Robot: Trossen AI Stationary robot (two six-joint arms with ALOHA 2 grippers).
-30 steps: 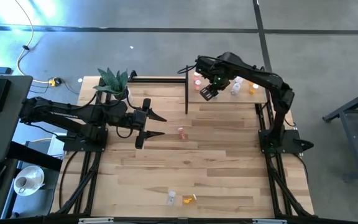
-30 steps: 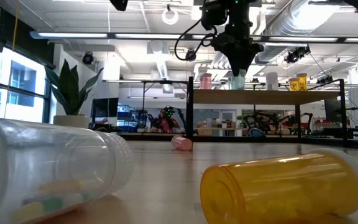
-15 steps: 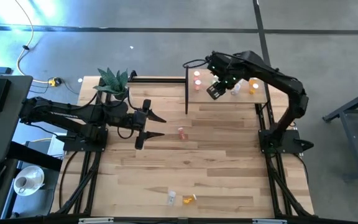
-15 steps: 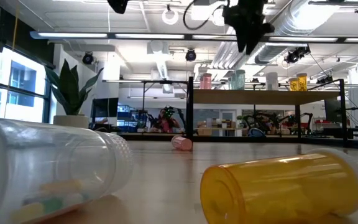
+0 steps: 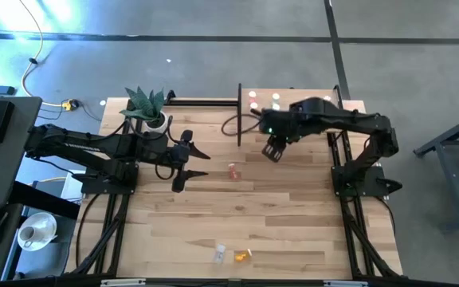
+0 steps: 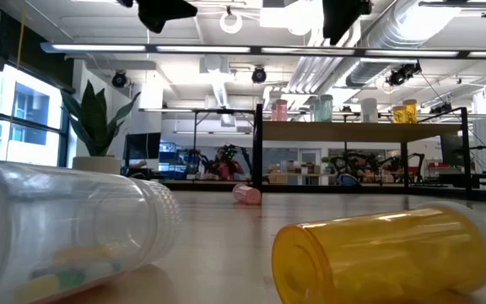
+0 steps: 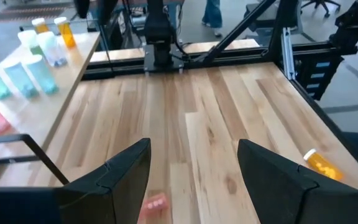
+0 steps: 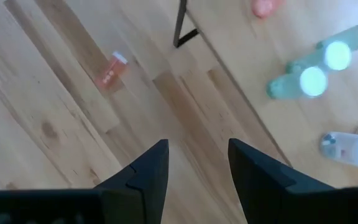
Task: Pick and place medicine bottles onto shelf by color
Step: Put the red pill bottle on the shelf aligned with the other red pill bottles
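Reaching next for the red bottle (image 5: 233,170) lying on its side mid-table calls for a descent with the fingers straddling its body across the short axis, since a lying cylinder will probably roll if nudged on one side. The right gripper (image 5: 272,150), empty with jaws parted, hangs over the table just off the shelf (image 5: 355,105) edge, between shelf and red bottle; its wrist view shows that bottle (image 8: 112,70) ahead and the green bottles (image 8: 303,81) standing on the shelf. The left gripper (image 5: 191,162), jaws wide and empty, waits beside the plant (image 5: 145,104), pointing at the same bottle (image 7: 155,203). A clear bottle (image 5: 219,253) and an orange bottle (image 5: 242,254) lie slightly apart near the front edge. Compared with a second ago, the right gripper has risen from the shelf, leaving a green bottle there, and swung out over the table; the left gripper has dipped slightly.
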